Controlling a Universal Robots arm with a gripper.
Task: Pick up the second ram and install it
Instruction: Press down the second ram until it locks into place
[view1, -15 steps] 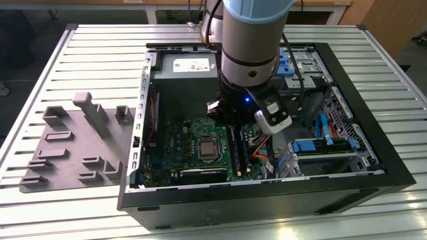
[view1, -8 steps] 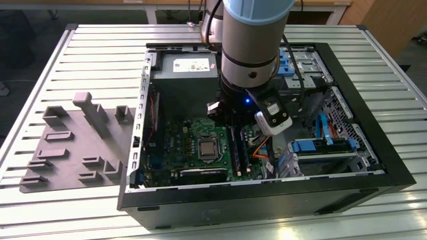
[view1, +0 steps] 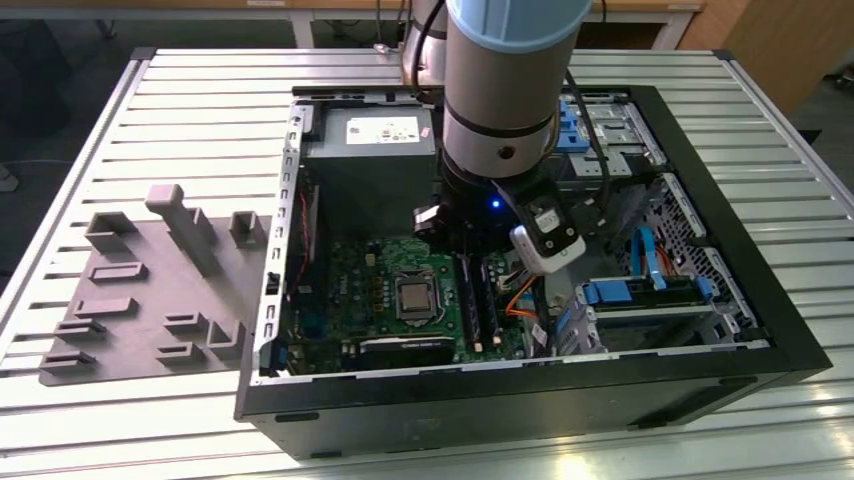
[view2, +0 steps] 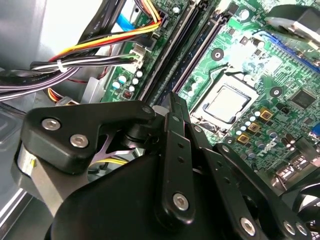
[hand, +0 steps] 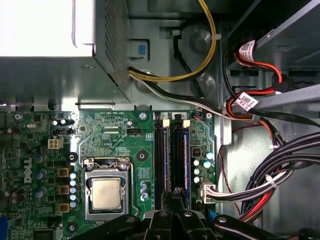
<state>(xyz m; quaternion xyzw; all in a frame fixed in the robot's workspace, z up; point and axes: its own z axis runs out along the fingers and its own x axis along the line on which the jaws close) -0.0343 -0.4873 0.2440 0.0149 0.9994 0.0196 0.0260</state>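
Hovering inside the open computer case (view1: 747, 300), the arm has its hand (hand: 174, 196) low over the green motherboard (view1: 350, 285), directly above the memory slots (hand: 159, 160) that run beside the processor socket (hand: 106, 192). In the first wrist view the fingertips (hand: 177, 192) are drawn close together at the near end of the slots. They grip nothing.

A dark blue-green stick, taken as the second ram (hand: 185, 160), stands in the slot nearest the bundled cables (hand: 280, 170); it lies along the slot, upright on edge. In the second wrist view the same stick (view2: 200, 52) runs away from the fingers (view2: 172, 107) toward the far edge of the board.

In the exterior view the grey power-supply box (view1: 367, 150) sits beyond the motherboard, and blue drive brackets (view1: 627, 292) lie toward the exterior view's right. A grey parts fixture (view1: 154, 290) rests on the slatted counter (view1: 200, 90), right beside the case on the exterior view's left.
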